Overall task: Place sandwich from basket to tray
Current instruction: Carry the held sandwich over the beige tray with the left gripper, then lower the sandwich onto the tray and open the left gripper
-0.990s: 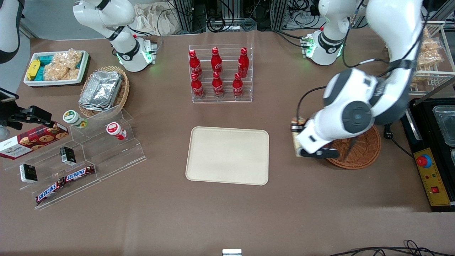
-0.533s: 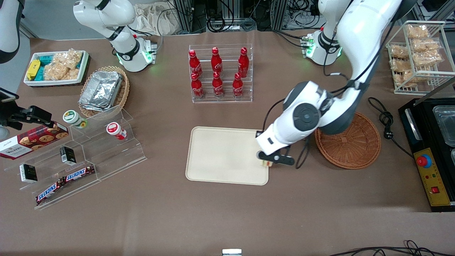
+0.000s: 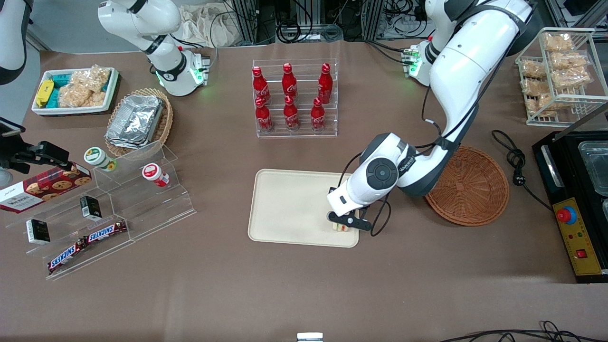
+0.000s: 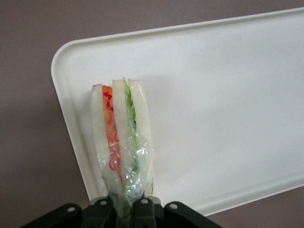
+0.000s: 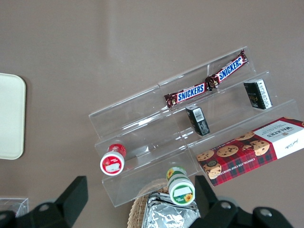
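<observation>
Held the sandwich (image 4: 121, 142) upright by one end, wrapped in clear film, with orange and green filling between slices of pale bread. Pinched it in the fingers (image 4: 100, 209), closed down narrow on the wrap. Hung it over the tray (image 4: 228, 95), near a rounded corner and close to the rim; hard to tell whether touching yet. Had lifted it out of the basket (image 3: 468, 185) a second ago and swung it sideways over the brown worktop (image 3: 304, 285). Reached the tray's edge half a second ago, then went a little farther in over the tray. Left the basket with nothing in it to be seen. Put the gripper (image 3: 343, 224) at the tray corner on the basket's side, the one nearer the front camera. Meant that the carrying part looked nearly done. Seemed to need only a small move down and then a letting go. Could tip the sandwich over if let go while standing on its thin edge, and could drop it off the tray, being so near the rim.
</observation>
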`<state>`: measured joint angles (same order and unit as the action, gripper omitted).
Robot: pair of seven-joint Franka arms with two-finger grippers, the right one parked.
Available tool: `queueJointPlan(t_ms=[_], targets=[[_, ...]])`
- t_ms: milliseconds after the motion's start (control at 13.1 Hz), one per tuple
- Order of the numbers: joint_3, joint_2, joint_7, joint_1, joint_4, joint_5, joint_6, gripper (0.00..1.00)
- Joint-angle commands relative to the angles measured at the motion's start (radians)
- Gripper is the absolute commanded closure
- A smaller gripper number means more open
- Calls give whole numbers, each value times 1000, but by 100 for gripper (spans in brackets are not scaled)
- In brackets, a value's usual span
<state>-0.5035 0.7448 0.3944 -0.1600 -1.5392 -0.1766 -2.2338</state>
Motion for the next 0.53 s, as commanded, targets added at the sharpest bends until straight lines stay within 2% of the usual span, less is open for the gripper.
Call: queueJointPlan(t_ms=[0, 76, 152, 229, 305, 457], targets=[[5, 11, 50, -12, 14, -24, -3, 81], [5, 14, 66, -12, 13, -24, -3, 65], [6, 16, 70, -9, 13, -26, -3, 30], [6, 16, 78, -9, 14, -23, -3, 9], [5, 11, 95, -4, 14, -23, -1, 3], [5, 2, 118, 0, 14, -23, 11, 2]])
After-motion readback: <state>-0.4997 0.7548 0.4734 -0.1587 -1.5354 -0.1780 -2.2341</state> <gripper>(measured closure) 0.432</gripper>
